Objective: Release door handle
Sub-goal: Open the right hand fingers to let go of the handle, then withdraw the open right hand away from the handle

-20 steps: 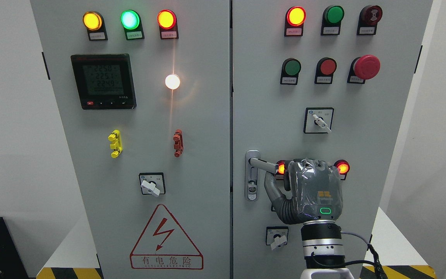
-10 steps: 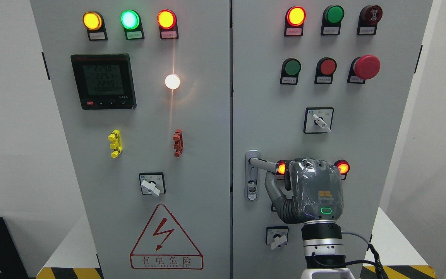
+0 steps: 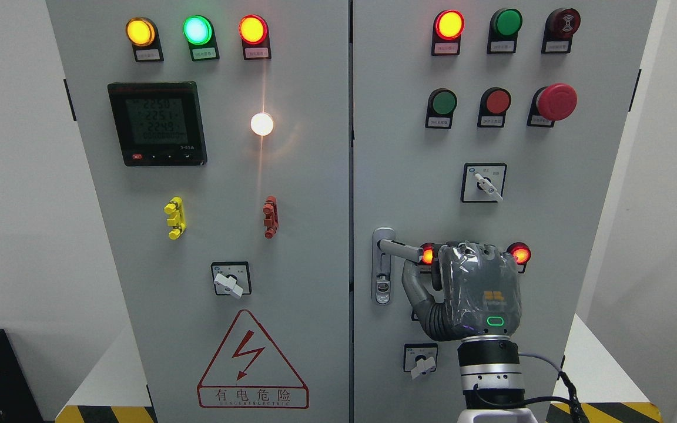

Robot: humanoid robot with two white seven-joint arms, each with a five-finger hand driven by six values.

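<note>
Handle: silver metal lever door handle at left edge of grey right cabinet door.
Right hand: grey robot hand, fingers curled beside lever's tip; actual grip cannot be told.

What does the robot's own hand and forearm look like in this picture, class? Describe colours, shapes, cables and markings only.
The right hand has a glossy dark grey shell with a ribbed, segmented grey thumb. Its back carries a small orange square emblem and a glowing green oval ring. Below sits a black and silver cylindrical wrist, with a thin black cable looping off its side. No left arm shows.
</note>
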